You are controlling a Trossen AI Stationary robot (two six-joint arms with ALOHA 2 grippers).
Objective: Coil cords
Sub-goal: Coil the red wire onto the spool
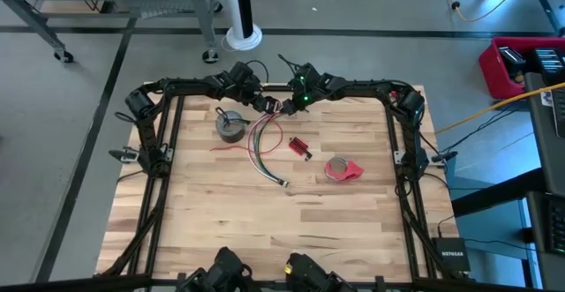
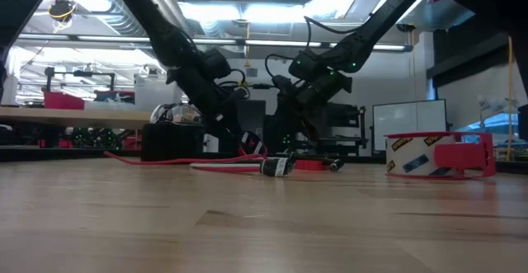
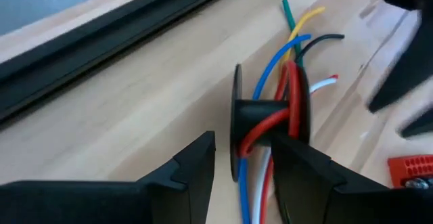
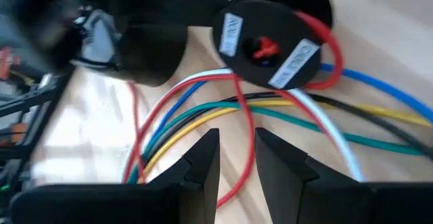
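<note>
Far edge of bench (image 1: 265,221), centre: both end effectors meet over the cords. Left end effector (image 3: 243,166) spread, fingers either side of a small black spool (image 3: 267,126) wound with red wire. Right end effector (image 4: 237,160) parted narrowly above the loose coloured wire bundle (image 1: 265,146), pinching nothing. Bundle trails toward the near side, plug end (image 1: 282,183) nearest. Grey coil (image 1: 230,124) left of bundle. Red block (image 1: 300,147) and red tape roll (image 1: 342,169) to the right.

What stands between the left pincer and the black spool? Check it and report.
Nothing visible does. The left pincer is open right at the black spool, with the red wire wound on it; loose coloured wires lie beside it.
</note>
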